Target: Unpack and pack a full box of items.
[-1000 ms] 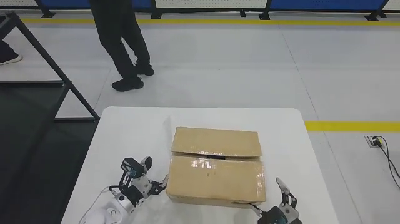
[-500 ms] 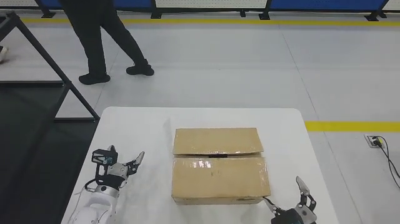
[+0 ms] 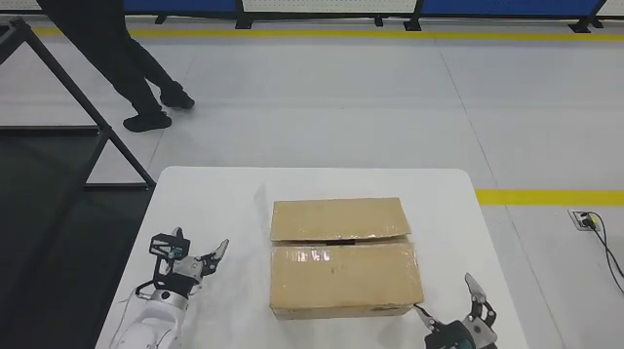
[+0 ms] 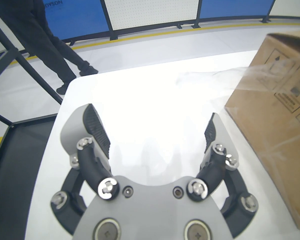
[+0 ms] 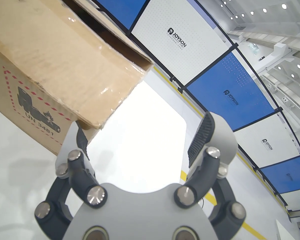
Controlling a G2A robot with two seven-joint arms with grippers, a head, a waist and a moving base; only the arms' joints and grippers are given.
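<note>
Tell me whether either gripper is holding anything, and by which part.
Nothing is held. The left gripper and the right gripper are both open and empty, one on each side of the cardboard box.

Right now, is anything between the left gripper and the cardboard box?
Nothing solid that I can see. Bare white table lies between the open left gripper and the cardboard box. A loose strip of clear tape trails off the box's side, apparently beyond the direct path.

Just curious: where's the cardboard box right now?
In the top view, the cardboard box sits on the table, between the left hand and right hand.
</note>
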